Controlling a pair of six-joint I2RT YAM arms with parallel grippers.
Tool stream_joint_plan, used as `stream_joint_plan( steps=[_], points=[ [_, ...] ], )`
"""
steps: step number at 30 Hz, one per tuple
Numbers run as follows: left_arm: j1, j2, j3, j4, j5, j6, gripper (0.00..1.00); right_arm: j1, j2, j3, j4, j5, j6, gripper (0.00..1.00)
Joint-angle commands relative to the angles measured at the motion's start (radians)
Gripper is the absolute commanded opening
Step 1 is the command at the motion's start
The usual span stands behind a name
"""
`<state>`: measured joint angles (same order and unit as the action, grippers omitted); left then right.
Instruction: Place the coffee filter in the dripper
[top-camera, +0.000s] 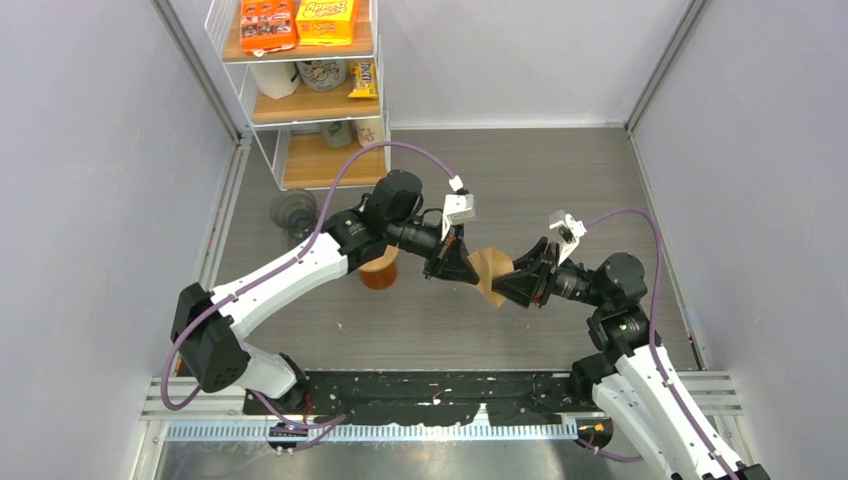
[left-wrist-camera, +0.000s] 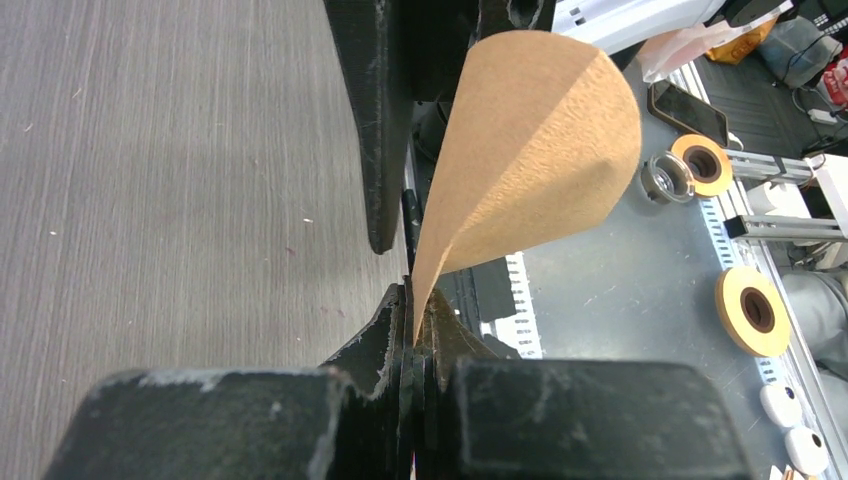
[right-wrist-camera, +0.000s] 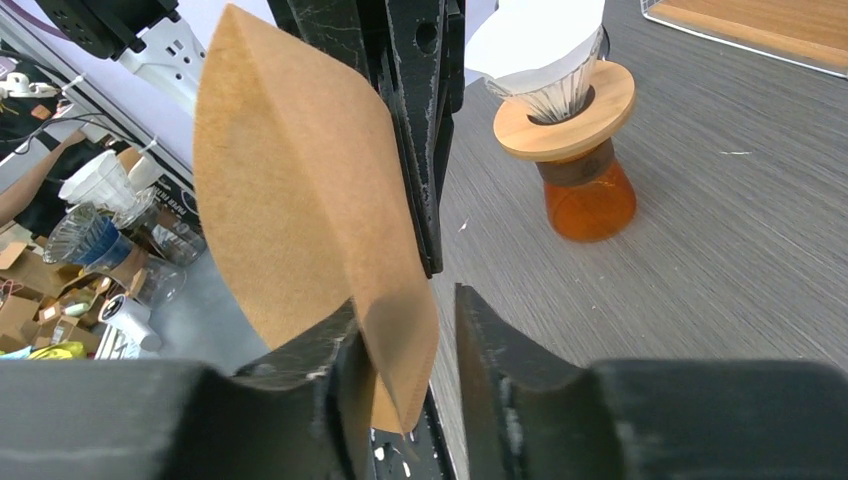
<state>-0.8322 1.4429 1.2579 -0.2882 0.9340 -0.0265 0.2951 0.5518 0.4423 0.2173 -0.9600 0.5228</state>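
Observation:
The brown paper coffee filter (top-camera: 490, 268) hangs in mid-air between my two grippers, spread into a cone (left-wrist-camera: 530, 150). My left gripper (left-wrist-camera: 412, 300) is shut on the filter's pointed end. My right gripper (right-wrist-camera: 405, 300) is open: the filter's other edge (right-wrist-camera: 290, 200) lies between its jaws, against the left finger, with a gap to the right finger. The dripper (right-wrist-camera: 555, 85), ribbed glass with white at its top, sits in a wooden collar on an amber carafe (right-wrist-camera: 590, 195), beyond the filter. In the top view the dripper (top-camera: 380, 270) is mostly hidden under my left arm.
A wire rack with wooden shelves (top-camera: 310, 90) holds snack boxes and cups at the back left. A dark glass vessel (top-camera: 292, 212) stands in front of the rack. Tape rolls (left-wrist-camera: 700, 165) lie on the grey bench past the table's near edge.

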Motion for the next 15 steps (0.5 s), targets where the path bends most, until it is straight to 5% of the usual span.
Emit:
stream_joint_plan(
  steps=[1, 10, 15],
  points=[
    [-0.004, -0.013, 0.016, 0.030, -0.025, -0.015, 0.00, 0.012, 0.004, 0.033, 0.047, -0.006, -0.016, 0.31],
    [-0.004, -0.010, 0.018, 0.036, -0.087, -0.039, 0.00, 0.017, -0.024, 0.039, 0.034, 0.017, -0.013, 0.08],
    [-0.004, -0.015, 0.021, 0.034, -0.128, -0.056, 0.04, 0.019, -0.037, 0.058, -0.026, 0.067, -0.037, 0.05]
  ],
)
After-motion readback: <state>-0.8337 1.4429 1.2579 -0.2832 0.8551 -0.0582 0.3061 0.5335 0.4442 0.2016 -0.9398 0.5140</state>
